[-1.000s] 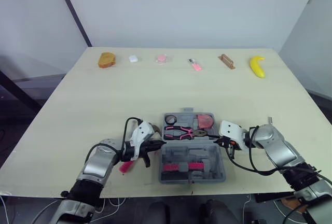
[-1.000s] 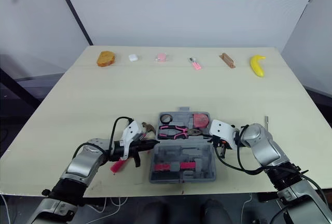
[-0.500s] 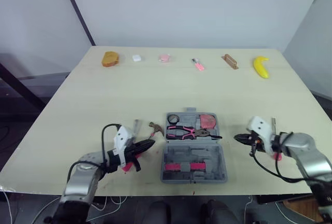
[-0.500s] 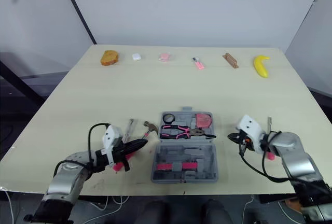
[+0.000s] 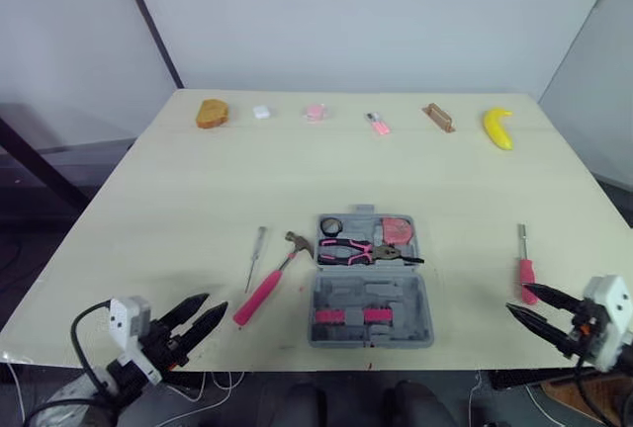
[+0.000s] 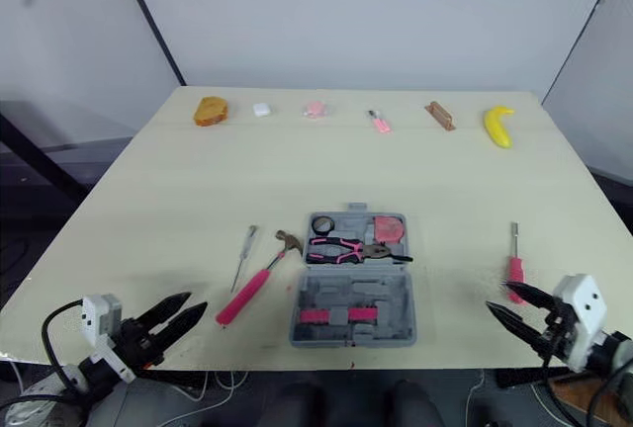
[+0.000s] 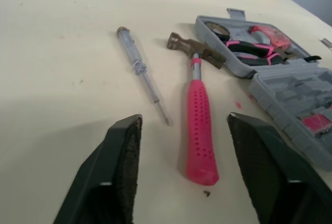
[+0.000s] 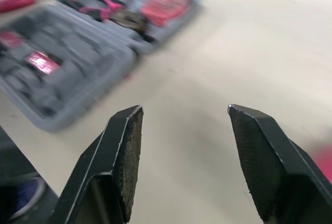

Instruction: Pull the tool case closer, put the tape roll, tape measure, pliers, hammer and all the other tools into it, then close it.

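While both pincers hang spread and empty at the bottom corners, left gripper (image 5: pixel 216 301) and right gripper (image 8: pixel 184 112), the open grey tool case (image 5: pixel 371 294) sits lower centre, with pliers (image 5: pixel 358 248), tape roll (image 5: pixel 330 226) and tape measure (image 5: pixel 395 230) lying in its upper half. Just left lies the hammer (image 5: pixel 269 282): the steel head looks heavy and the dimpled pink handle grippy, so grab near the head. The thin screwdriver (image 5: pixel 255 257) beside it and the pink-handled screwdriver (image 5: pixel 523 267) at right look light, slick and likely to roll.
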Available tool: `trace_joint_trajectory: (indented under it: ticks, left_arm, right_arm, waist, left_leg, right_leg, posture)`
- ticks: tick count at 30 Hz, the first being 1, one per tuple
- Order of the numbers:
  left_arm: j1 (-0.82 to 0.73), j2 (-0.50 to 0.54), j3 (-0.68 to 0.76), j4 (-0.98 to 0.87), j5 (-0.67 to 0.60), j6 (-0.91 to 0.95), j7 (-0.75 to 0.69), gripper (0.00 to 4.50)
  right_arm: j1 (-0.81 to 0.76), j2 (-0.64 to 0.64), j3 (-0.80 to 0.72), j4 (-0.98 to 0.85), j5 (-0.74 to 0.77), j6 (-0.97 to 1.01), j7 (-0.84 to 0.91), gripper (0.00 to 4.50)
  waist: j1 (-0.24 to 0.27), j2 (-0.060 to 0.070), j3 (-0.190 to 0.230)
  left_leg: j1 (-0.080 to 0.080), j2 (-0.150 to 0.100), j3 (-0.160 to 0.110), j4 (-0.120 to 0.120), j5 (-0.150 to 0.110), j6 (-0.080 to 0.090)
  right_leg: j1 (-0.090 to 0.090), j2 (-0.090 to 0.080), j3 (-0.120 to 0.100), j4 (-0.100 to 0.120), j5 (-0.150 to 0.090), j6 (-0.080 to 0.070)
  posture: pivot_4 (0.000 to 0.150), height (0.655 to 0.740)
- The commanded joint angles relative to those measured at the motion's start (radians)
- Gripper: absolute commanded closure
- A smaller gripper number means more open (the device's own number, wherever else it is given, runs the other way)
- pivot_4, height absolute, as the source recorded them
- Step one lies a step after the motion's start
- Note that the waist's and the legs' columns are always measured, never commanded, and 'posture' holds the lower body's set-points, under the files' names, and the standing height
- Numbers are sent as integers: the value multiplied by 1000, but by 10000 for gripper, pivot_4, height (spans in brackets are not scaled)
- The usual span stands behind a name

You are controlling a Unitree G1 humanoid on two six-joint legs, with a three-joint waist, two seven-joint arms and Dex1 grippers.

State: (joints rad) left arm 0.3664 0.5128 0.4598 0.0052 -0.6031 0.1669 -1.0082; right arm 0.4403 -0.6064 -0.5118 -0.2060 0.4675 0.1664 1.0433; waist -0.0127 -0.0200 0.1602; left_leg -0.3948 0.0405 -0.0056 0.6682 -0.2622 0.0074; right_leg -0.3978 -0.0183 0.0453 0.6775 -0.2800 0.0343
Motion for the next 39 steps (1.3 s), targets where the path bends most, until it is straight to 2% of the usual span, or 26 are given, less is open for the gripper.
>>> trace_joint_trajectory:
  ticks: [1, 2, 9, 19, 25, 29, 34, 36, 39]
  left_arm:
    - [38, 28, 57, 24, -13, -11, -17, 1958]
    - [35, 34, 55, 30, -8, -9, -17, 328]
    - [-41, 49, 20, 39, 7, 21, 0, 328]
    - [-115, 75, -13, -41, -13, 77, -6, 328]
    - [-159, 113, -62, -83, -11, 113, -46, 328]
    - [-209, 130, -100, -117, 6, 146, -22, 328]
    - [-244, 133, -143, -174, 59, 178, 68, 328]
    - [-270, 138, -164, -209, 118, 262, 198, 328]
    - [-332, 111, -159, -253, 109, 424, 364, 328]
  right_arm:
    - [61, -19, -116, 83, 19, -74, 35, 1758]
    - [70, -23, -131, 112, 20, -86, 40, 270]
    - [32, -36, -118, 166, 32, -110, 47, 270]
    - [-106, -56, 3, 41, 56, -41, 29, 270]
    - [-260, -98, 132, -79, 93, 63, 16, 270]
    - [-348, -124, 216, -120, 110, 108, 39, 270]
    - [-427, -154, 288, -165, 127, 157, 59, 270]
    - [-466, -167, 310, -184, 140, 190, 61, 270]
    - [-519, -167, 343, -190, 140, 214, 53, 270]
  waist:
    - [0, 0, 0]
    - [0, 0, 0]
    - [0, 1, 0]
    - [-1, 1, 0]
    - [-1, 2, 0]
    - [2, 2, 1]
    - [2, 2, 1]
    - [1, 2, 1]
    - [0, 2, 1]
  left_leg:
    - [0, 0, 0, 0, 0, 0]
    - [0, 0, 1, 0, 0, 0]
    - [1, 0, 2, 0, 0, 0]
    - [0, 0, 1, -1, 0, 0]
    - [0, -1, 1, 0, 0, 0]
    - [-1, -1, 1, 0, 0, 0]
    - [-2, -1, -2, 0, 0, 0]
    - [-2, -1, -2, 0, 0, 0]
    - [-2, -2, -3, 0, 0, 0]
  right_leg:
    - [0, 0, 0, 0, 0, 0]
    - [0, 0, 0, 0, 0, 0]
    - [0, 0, 2, 0, 0, 0]
    - [0, 0, 2, 0, 3, -3]
    - [0, 1, 2, 0, 5, -1]
    - [0, 1, 1, 0, 5, 0]
    - [0, 0, 0, 0, 5, 0]
    - [0, 0, 0, 0, 5, 0]
    - [0, 1, -1, 0, 5, 0]
  posture:
    - [1500, 7400]
    - [1500, 7400]
    - [1500, 7400]
    - [1500, 7400]
    - [1500, 7400]
    - [1500, 7400]
    - [1500, 7400]
    - [1500, 7400]
    - [1500, 7400]
